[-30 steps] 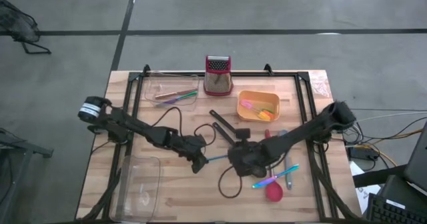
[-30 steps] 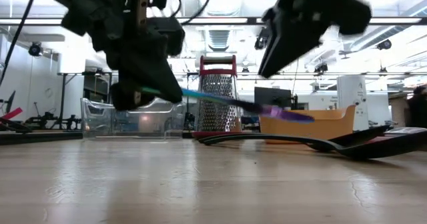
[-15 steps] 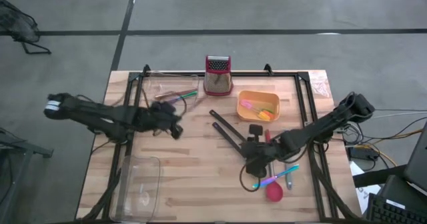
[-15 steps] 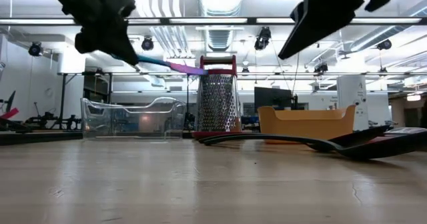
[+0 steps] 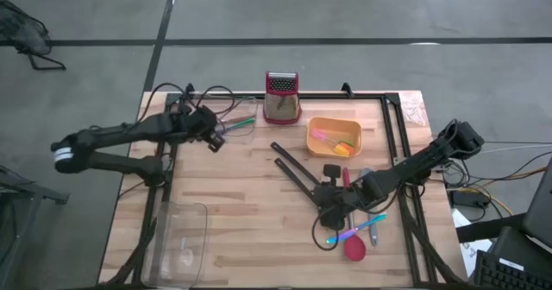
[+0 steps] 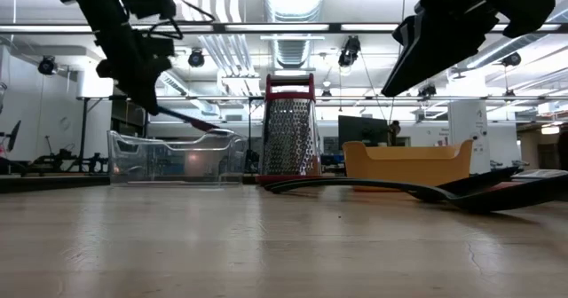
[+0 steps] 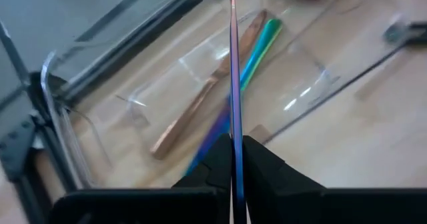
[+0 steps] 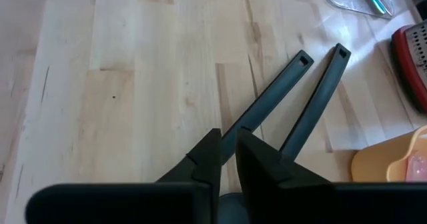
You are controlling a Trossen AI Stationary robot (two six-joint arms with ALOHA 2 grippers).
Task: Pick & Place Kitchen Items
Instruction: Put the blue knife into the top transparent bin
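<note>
While the right gripper point(image 8: 227, 159) hangs closed, the left gripper point(image 7: 235, 159) pinches seemingly iridescent cutlery point(image 7: 233, 64) above the clear tray point(image 5: 200, 110).

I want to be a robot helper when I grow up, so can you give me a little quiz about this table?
1. True or false: the left gripper holds a thin purple-blue utensil over the clear tray.
2. What stands beside the orange tub? A: steel grater. B: kettle. C: mug.
3. Fill the gap: the right gripper hangs over two long ____ handles.

Key: 1 true. 2 A. 3 black.
</note>
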